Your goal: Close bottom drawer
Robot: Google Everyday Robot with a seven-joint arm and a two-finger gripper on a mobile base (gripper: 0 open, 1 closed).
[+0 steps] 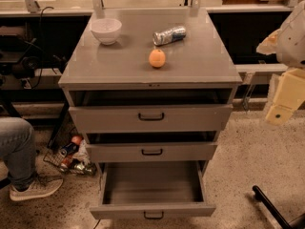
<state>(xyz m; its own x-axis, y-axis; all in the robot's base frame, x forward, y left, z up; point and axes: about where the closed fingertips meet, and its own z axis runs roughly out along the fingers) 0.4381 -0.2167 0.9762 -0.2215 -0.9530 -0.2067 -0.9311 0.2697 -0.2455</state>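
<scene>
The cream-coloured two-finger gripper [281,106] hangs at the right edge of the camera view, beside the right flank of the grey metal three-drawer cabinet [200,56] and level in the view with its top drawer [151,117]. It touches nothing, and it is set wide open. The bottom drawer [152,210], a wide shallow grey metal tray with a low flat front and a small black loop handle [153,215], stands pulled far out towards the camera, so that its whole floor shows. The middle drawer [152,151] and the top drawer each stand out slightly. The bottom drawer's front lies down and to the left of the gripper, well apart from it. Its long axis runs left to right across the view, and the closing travel runs square to that axis, back into the cabinet. The next move therefore probably calls for the gripper to descend, cross in front of the drawer front, and press near the handle so that the tray does not skew. A black chair leg [271,206] lies low on the right near this path and may obstruct it. A white bowl [106,30], a crushed can [169,35] and an orange [157,58] rest on the cabinet top.
</scene>
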